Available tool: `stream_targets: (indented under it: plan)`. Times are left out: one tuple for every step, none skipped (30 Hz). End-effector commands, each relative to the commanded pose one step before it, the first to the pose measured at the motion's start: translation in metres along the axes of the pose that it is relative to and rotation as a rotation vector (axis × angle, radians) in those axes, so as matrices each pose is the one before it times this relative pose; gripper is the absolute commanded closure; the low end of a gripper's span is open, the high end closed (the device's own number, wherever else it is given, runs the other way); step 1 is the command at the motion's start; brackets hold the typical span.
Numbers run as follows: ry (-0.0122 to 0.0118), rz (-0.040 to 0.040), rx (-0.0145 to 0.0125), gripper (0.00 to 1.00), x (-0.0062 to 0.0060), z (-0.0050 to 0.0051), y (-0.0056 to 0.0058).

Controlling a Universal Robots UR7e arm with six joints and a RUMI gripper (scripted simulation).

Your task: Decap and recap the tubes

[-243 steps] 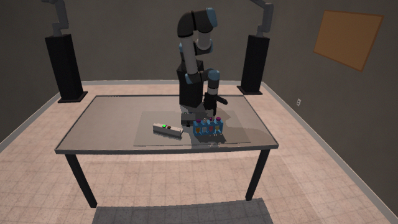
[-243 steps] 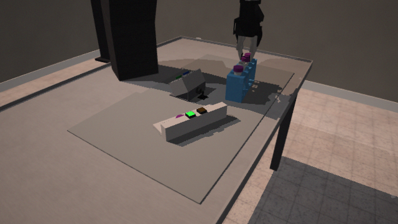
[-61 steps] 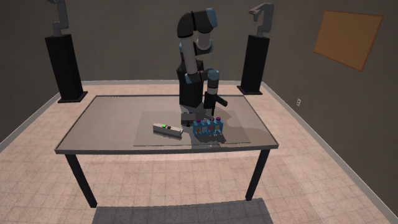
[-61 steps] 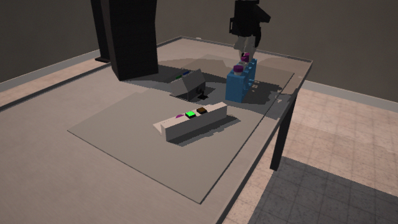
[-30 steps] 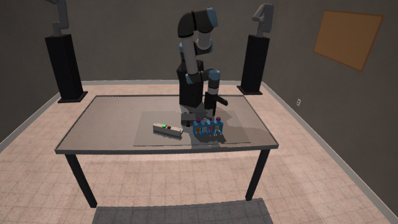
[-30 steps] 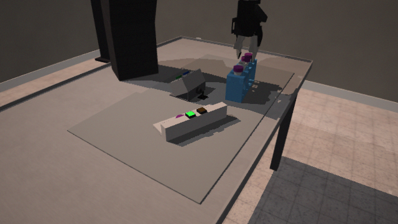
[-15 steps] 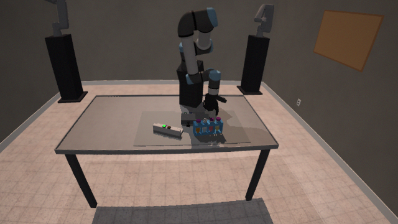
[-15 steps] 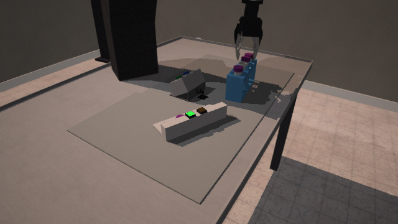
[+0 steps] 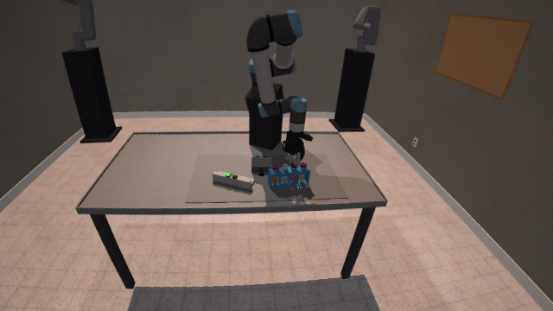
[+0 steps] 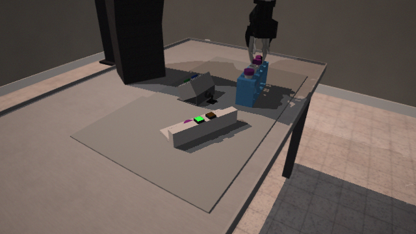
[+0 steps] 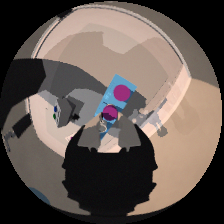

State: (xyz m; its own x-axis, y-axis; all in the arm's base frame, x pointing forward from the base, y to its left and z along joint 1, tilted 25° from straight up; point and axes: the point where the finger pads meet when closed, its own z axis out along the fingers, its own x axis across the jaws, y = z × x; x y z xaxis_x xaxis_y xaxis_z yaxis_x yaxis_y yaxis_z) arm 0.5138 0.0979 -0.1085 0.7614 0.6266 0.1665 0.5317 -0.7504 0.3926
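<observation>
The gripper (image 9: pixel 294 163) (image 10: pixel 257 62) (image 11: pixel 110 112) is low over the decapping station, its two fingers on opposite sides of the cap of tube 2 (image 9: pixel 294 166) (image 10: pixel 257 61) (image 11: pixel 110 113); you cannot tell from these views whether they are pressing on it or just short of it. That purple cap sits over its tube, in the blue rack (image 9: pixel 280 186) (image 10: pixel 244 91) (image 11: pixel 118 79); whether it is screwed fully down is too small to tell.

Next to it, on the side toward your left from the arm's base, the cap of tube 1 (image 9: pixel 303 165) (image 10: pixel 259 56) (image 11: pixel 121 93) is on. On the other side, tube 3 (image 9: pixel 284 177) (image 10: pixel 253 67) stands bare-mouthed between tube 2 and tube 4, and the cap of tube 4 (image 9: pixel 276 168) (image 10: pixel 249 71) is in place.

Over on the cap tray (image 9: pixel 239 181) (image 10: pixel 205 130), you have the green lamp (image 9: pixel 228 174) (image 10: pixel 199 119) lit and the amber lamp (image 9: pixel 235 176) (image 10: pixel 210 115) dark, so the aspirate step is over. A purple cap (image 10: pixel 188 121) shows behind the tray's raised edge; its nest number is hidden. The key housing (image 9: pixel 261 164) (image 10: pixel 203 86) (image 11: pixel 64 112) stands between the rack and the arm's pedestal, apart from the gripper.

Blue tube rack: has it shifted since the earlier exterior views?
No. Judged against the mat in the exterior view, the blue tube rack shows no shift either way.
</observation>
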Motion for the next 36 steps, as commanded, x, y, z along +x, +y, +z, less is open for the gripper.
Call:
stream_targets:
  plan:
    - [0.00101,0.00001,-0.00056,1.00,0.00039,-0.00037,0.00018]
    - [0.00002,-0.00003,0.00000,1.00,0.00000,0.00000,0.00000]
    - [0.00001,0.00002,-0.00001,1.00,0.00000,0.00000,0.00000]
    - [0.00001,0.00000,0.00000,1.00,0.00000,0.00000,0.00000]
    - [0.00001,0.00000,0.00000,1.00,0.00000,0.00000,0.00000]
    - [0.00001,0.00000,0.00000,1.00,0.00000,0.00000,0.00000]
    - [0.00001,0.00000,0.00000,1.00,0.00000,0.00000,0.00000]
    - [0.00001,0.04937,0.00016,1.00,-0.00007,0.00007,0.00001]
    - [0.00000,0.05000,0.00000,1.00,-0.00001,0.00004,0.00001]
    - [0.00000,0.00000,0.00000,1.00,0.00000,0.00000,0.00000]
    - [0.00000,0.00000,0.00000,1.00,0.00000,0.00000,0.00000]
    - [0.00000,0.05000,0.00000,1.00,0.00000,0.00004,0.00000]
    - [0.00000,0.05000,0.00000,1.00,-0.00001,0.00004,0.00001]
    - [0.00000,0.05000,0.00000,1.00,-0.00001,0.00004,0.00001]
    - [0.00000,0.05000,0.00000,1.00,-0.00001,0.00004,0.00000]
    - [0.00000,0.05000,0.00000,1.00,-0.00001,0.00004,0.00000]
    - [0.00000,0.05000,0.00000,1.00,-0.00001,0.00004,0.00001]
    - [-0.00002,0.05001,-0.00001,1.00,0.00003,0.00003,-0.00005]
    - [0.00000,0.05000,0.00000,1.00,0.00000,0.00004,0.00000]
    - [0.00000,0.05000,0.00000,1.00,0.00000,0.00004,0.00000]
    - [0.00000,0.05000,0.00000,1.00,0.00000,0.00004,0.00000]
    - [0.00000,0.05000,0.00000,1.00,0.00000,0.00004,0.00000]
    - [0.00000,0.05000,0.00000,1.00,0.00000,0.00004,0.00000]
    - [0.00000,0.05000,0.00000,1.00,0.00000,0.00004,0.00000]
    - [0.00000,0.05000,0.00000,1.00,0.00000,0.00004,0.00000]
    - [0.00000,0.05000,0.00000,1.00,0.00000,0.00004,0.00000]
    - [0.00000,0.00000,0.00000,1.00,0.00000,0.00000,0.00000]
    - [0.00000,0.00000,0.00000,1.00,0.00000,0.00000,0.00000]
    - [0.00002,0.04999,0.00001,1.00,-0.00002,0.00006,0.00004]
    - [0.00000,0.05000,0.00000,1.00,0.00000,0.00004,0.00001]
    - [0.00000,0.05000,0.00000,1.00,0.00000,0.00004,0.00001]
    - [0.00000,0.04720,0.00000,1.00,0.00000,0.00004,0.00000]
    - [0.00000,0.00000,-0.00001,1.00,0.00000,0.00000,-0.00002]
    - [0.00000,0.00000,-0.00001,1.00,0.00000,0.00000,-0.00002]
    - [0.00000,0.00000,0.00000,1.00,0.00000,0.00000,-0.00001]
    - [0.00000,0.00000,0.00000,1.00,0.00000,0.00000,-0.00001]
